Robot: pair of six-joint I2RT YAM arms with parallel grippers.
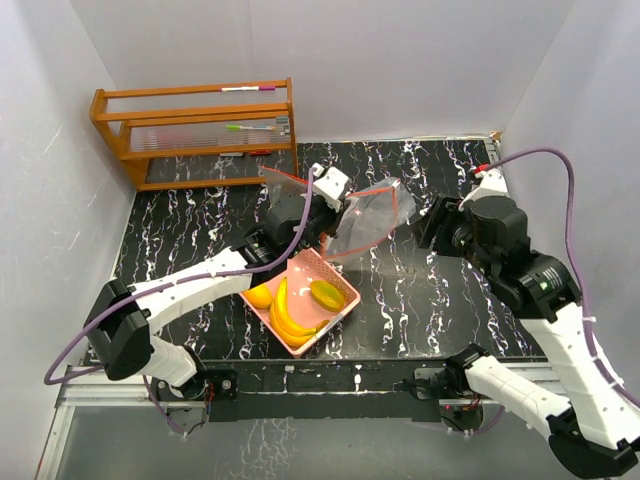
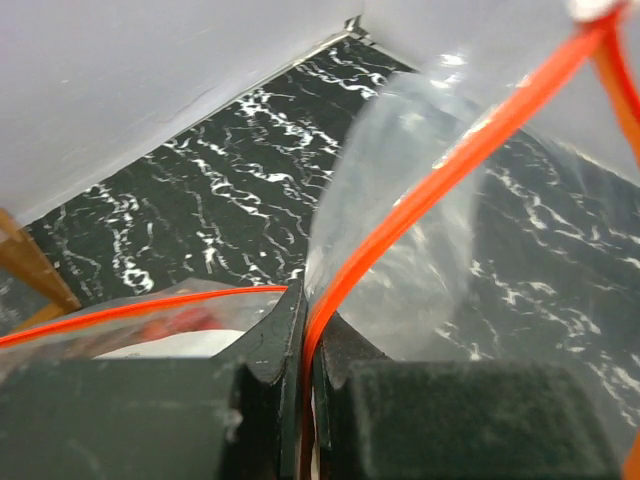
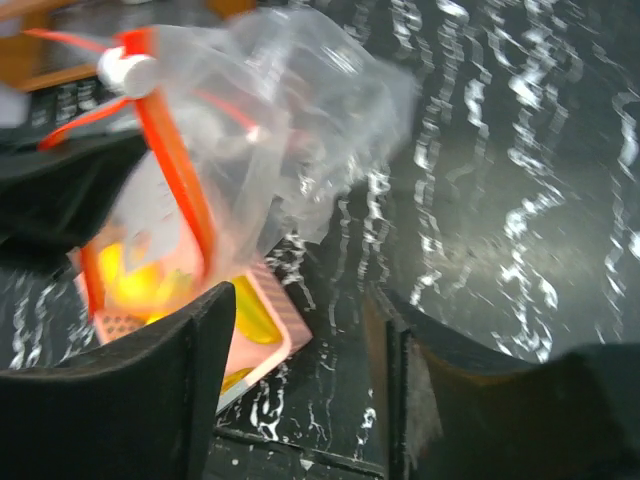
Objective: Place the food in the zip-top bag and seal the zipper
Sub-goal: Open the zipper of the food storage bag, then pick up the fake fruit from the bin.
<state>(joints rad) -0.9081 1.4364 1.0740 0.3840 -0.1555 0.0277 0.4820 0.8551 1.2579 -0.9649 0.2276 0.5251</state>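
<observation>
- I see a wooden rack (image 1: 195, 135) at the upper left of the counter (image 1: 430, 300), markers (image 1: 248, 89) on its shelves.
- A pink basket (image 1: 336, 274) sits lower centre.

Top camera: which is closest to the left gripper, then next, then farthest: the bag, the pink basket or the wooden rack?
1. The bag: pinched in the left gripper, just to its right.
2. The basket: just below it, toward the arms' bases.
3. The rack: far back, in the left corner.
</observation>
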